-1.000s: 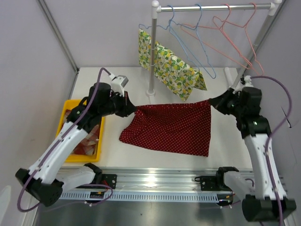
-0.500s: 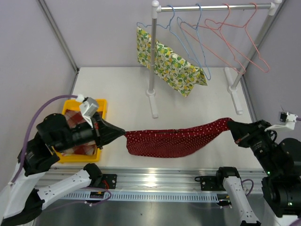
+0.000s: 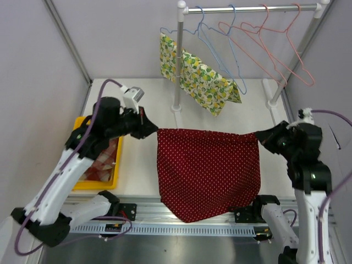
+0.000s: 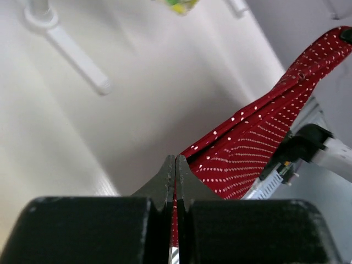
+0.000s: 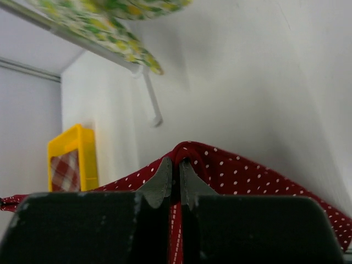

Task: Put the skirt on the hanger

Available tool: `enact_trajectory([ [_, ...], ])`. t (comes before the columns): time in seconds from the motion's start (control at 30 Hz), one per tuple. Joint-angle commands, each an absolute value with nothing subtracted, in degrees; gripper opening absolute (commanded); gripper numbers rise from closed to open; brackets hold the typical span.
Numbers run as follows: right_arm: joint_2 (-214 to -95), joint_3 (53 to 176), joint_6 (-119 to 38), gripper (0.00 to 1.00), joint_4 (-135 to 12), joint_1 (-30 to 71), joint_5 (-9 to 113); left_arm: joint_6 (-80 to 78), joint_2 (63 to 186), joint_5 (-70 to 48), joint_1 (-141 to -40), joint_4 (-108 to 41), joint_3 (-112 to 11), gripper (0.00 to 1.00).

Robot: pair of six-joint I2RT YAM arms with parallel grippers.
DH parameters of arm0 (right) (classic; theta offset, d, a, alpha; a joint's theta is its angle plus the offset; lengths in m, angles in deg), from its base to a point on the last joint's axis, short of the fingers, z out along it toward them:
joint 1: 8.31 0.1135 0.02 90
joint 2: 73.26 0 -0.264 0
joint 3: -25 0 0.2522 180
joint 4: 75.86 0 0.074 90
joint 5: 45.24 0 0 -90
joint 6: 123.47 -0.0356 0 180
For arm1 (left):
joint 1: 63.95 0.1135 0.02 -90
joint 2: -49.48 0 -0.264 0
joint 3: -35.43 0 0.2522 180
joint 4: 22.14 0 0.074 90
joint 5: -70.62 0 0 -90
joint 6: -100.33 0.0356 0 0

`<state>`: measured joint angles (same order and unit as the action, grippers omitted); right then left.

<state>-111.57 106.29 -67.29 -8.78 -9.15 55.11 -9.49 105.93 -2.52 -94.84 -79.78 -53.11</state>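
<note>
I have the skirt [image 3: 208, 170] held up by its waistband, one top corner in each set of jaws, so it is stretched flat between the left arm [image 3: 71, 165] and the right arm [image 3: 308, 170]. The top edge runs nearly level above the worktop [image 3: 143, 99], and the rest hangs as an open sheet, with its hem dropping past the near edge. I judge the reason for this spread is to keep the waistband taut and straight, so it can be laid flat on the worktop. The bare wire hangers on the rail hang behind the skirt and higher up, well apart from it. A lemon-print cloth [image 3: 206, 82] already hangs there. The yellow bin [image 3: 93, 186] sits under the left arm.

The left wrist view shows the left jaws clenched, with no gap between the tips. The red dotted cloth [image 4: 247, 148] comes out from the pinch and runs off to the far side. The right wrist view shows the same: the right jaws are pressed together and the skirt's corner [image 5: 231, 170] humps up over the tips. Each grip takes only a small bite at a corner. I would guess a hard pull outward could slip one.
</note>
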Motion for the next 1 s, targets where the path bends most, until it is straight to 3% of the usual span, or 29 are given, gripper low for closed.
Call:
enact_trajectory([
  [0.0, -118.07, 98.81, -67.83, 0.00, -22.87, -9.62, 51.61, -7.34, 110.81, -0.04, -87.97, -72.83, -50.23, 0.00],
  [0.17, -133.69, 90.97, -69.85, 0.00, -41.74, -8.57, 53.99, -7.17, 125.64, 2.33, -82.41, -65.10, -51.88, 0.00],
  [0.43, -152.44, 96.24, -71.08, 0.00, -50.58, -9.01, 57.06, -6.46, 144.22, 3.56, -80.30, -62.53, -63.31, 0.00],
  [0.77, -149.38, 92.64, -72.31, 0.00, -52.34, -9.54, 58.73, -5.93, 143.53, 4.25, -77.75, -62.97, -63.76, 0.00],
  [0.87, -145.87, 90.28, -73.19, 0.00, -50.59, -9.36, 59.26, -6.98, 138.53, 6.45, -78.10, -60.01, -56.84, 0.00],
  [0.97, -139.31, 83.35, -75.12, 0.00, -48.56, -9.27, 58.91, -9.62, 132.30, 6.55, -79.94, -56.57, -41.16, 0.00],
])
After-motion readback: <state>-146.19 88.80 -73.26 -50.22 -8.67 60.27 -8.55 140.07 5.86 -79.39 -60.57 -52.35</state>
